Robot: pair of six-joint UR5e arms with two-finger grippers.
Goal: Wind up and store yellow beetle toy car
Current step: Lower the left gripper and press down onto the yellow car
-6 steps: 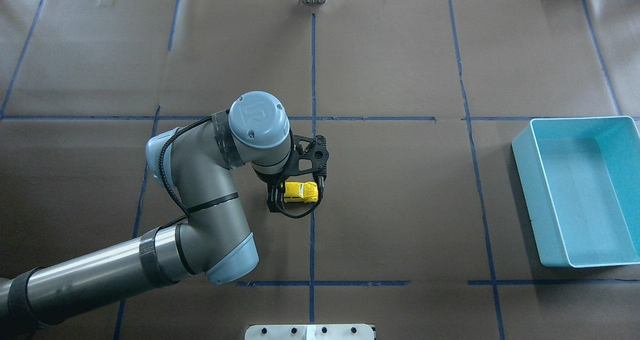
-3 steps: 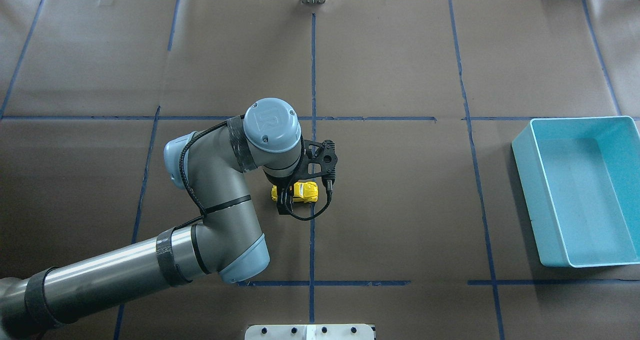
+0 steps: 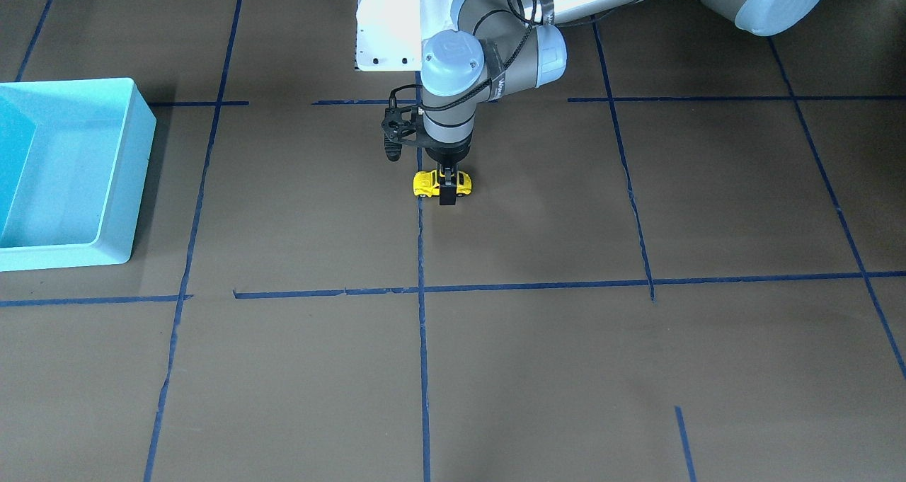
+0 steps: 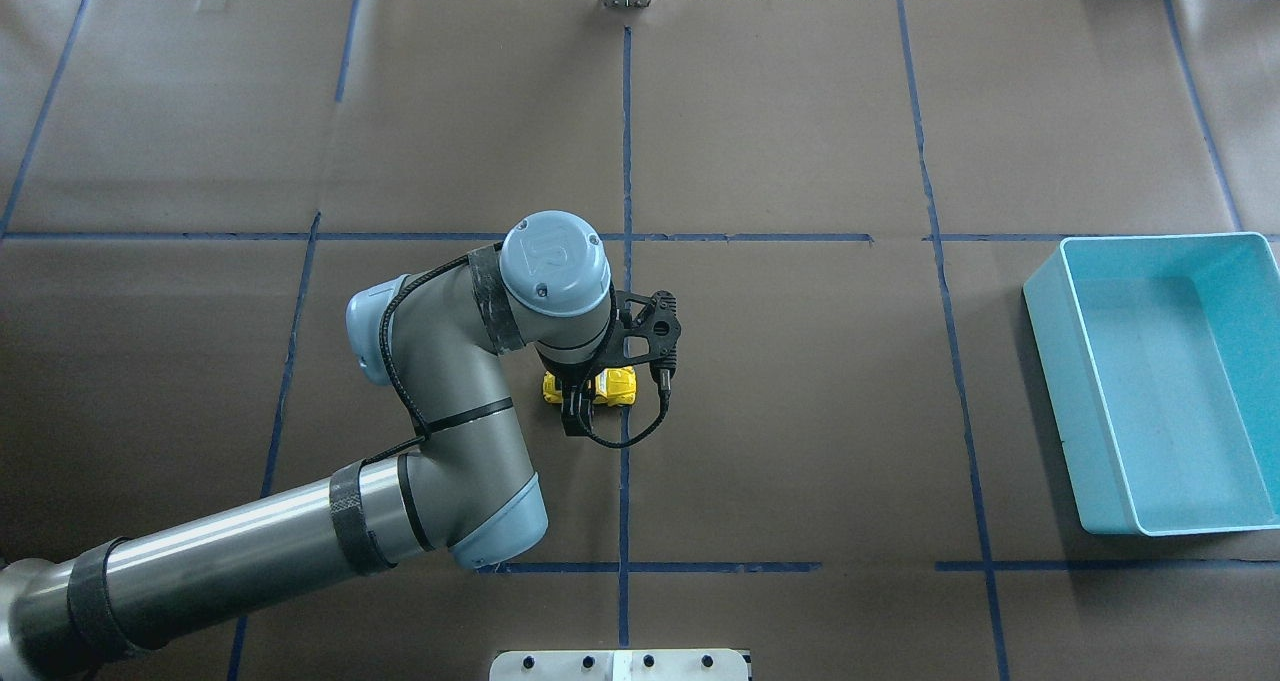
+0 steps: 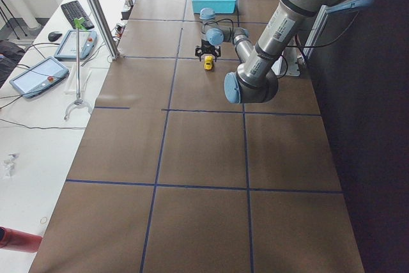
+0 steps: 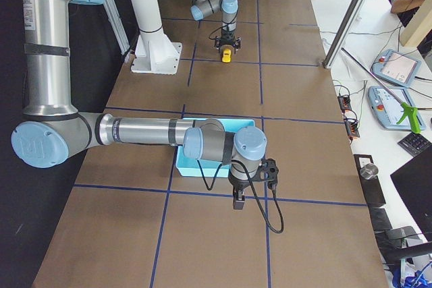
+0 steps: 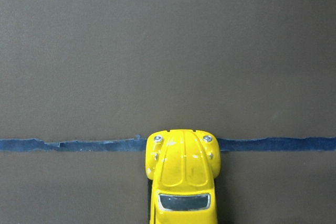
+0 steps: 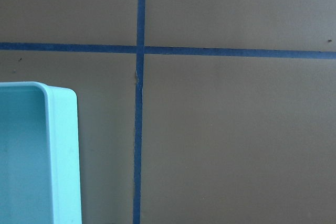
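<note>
The yellow beetle toy car point(image 4: 612, 385) stands on the brown table near its middle, on a blue tape line. It also shows in the front view point(image 3: 427, 182) and, hood upward, at the bottom of the left wrist view point(image 7: 182, 177). My left gripper point(image 4: 580, 396) points straight down over the car's middle; its fingers point(image 3: 447, 194) straddle the body, and it looks open. My right gripper point(image 6: 237, 202) shows only in the right side view, beside the turquoise bin point(image 6: 196, 166); I cannot tell whether it is open or shut.
The turquoise bin point(image 4: 1045, 361) stands empty at the table's right end, far from the car, and its corner shows in the right wrist view point(image 8: 60, 150). Blue tape lines cross the table. A white base plate point(image 3: 386, 22) sits at the robot's edge.
My left arm and gripper have slid right along the car, from its left end to its middle. The car has stayed in place.
</note>
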